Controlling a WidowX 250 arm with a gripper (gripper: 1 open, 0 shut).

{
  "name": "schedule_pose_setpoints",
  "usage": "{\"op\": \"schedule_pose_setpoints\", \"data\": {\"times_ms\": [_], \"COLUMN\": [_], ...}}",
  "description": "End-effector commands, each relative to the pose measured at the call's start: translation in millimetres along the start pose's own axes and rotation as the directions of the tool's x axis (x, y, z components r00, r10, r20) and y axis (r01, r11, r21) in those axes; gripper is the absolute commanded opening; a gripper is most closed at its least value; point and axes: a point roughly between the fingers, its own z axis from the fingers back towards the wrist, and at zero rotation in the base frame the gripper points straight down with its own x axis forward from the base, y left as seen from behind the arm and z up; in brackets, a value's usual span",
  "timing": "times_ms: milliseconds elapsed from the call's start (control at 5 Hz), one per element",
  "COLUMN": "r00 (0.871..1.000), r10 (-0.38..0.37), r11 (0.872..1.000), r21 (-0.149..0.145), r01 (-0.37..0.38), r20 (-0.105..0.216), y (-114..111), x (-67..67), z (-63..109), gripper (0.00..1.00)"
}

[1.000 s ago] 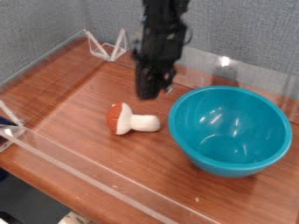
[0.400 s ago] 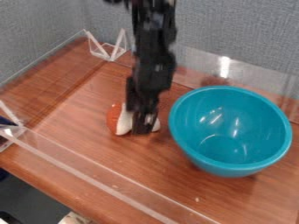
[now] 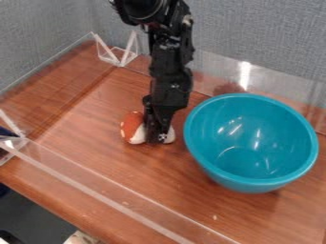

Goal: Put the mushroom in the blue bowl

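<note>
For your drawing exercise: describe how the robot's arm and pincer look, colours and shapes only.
The arm is black almost all over, built of chunky, boxy segments joined in a column. It narrows to a slim black pincer. A small black-and-white patterned marking shows near the pincer's tip; cables cannot be told apart.

Robot lab test bench, not a home — wooden table (image 3: 76, 105) fenced by a low clear plastic wall (image 3: 90, 187) held with clips, grey fabric panel (image 3: 51, 29) as backdrop. Black robot arm (image 3: 166, 52) stands over the enclosed area. Props are plastic toys — a mushroom (image 3: 132, 127) and a blue bowl (image 3: 251, 143) — staged, nothing domestic around.
</note>
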Motion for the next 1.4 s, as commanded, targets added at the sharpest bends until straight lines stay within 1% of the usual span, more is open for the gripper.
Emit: {"op": "schedule_pose_setpoints", "data": {"times_ms": [0, 400, 800, 1000, 1200], "r00": [0.999, 0.99, 0.986, 0.984, 0.988], "r10": [0.042, 0.133, 0.156, 0.167, 0.139], "r11": [0.999, 0.991, 0.987, 0.985, 0.988], "r21": [0.012, 0.014, 0.027, 0.037, 0.052], "r01": [-0.042, -0.134, -0.157, -0.17, -0.143], "r20": [0.022, 0.038, 0.055, 0.067, 0.065], "y": [-5.8, -11.3, -16.3, -20.4, -25.5], "x": [0.1, -1.7, -2.1, -0.6, 7.2], "z": [19.0, 38.8, 56.8, 69.9, 76.4], "gripper": [0.0, 0.0, 0.0, 0.0, 0.0]}}
